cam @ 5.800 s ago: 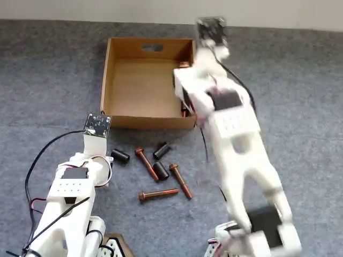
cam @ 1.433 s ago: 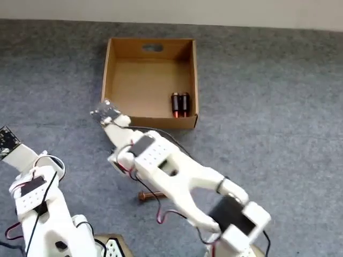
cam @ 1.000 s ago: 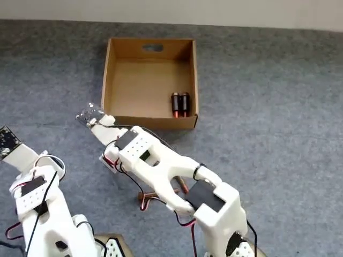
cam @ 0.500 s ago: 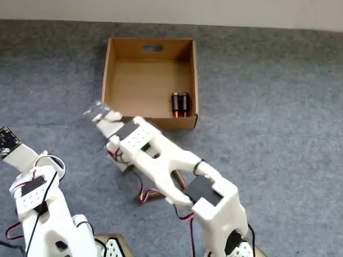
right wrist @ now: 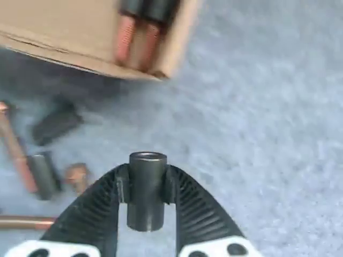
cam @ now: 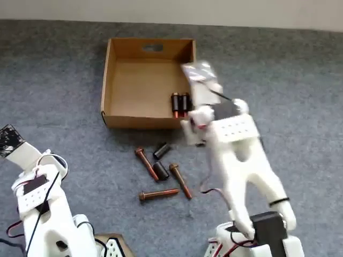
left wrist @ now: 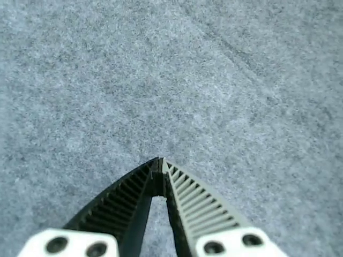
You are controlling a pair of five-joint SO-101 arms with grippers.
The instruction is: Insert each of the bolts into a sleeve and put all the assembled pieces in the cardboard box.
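In the right wrist view my right gripper (right wrist: 146,184) is shut on a black sleeve (right wrist: 146,163), held upright above the grey carpet. From above, my right arm (cam: 230,128) stands beside the front right corner of the cardboard box (cam: 114,75). Two assembled pieces (cam: 180,104) lie inside the box at that corner, shown also as assembled pieces (right wrist: 135,38). On the carpet in front of the box lie three copper bolts (cam: 145,162), (cam: 180,181), (cam: 158,194) and two black sleeves (cam: 162,150), (cam: 161,171). My left gripper (left wrist: 159,170) is shut with nothing in it, over bare carpet.
My left arm (cam: 32,195) sits at the near left, well away from the parts. Grey carpet stretches open to the right of the box and along the left side. The box has a handle hole (cam: 152,47) in its far wall.
My right arm has swung from the left of the loose parts over to the box's front right corner, holding a black sleeve. The left arm has moved out to the left.
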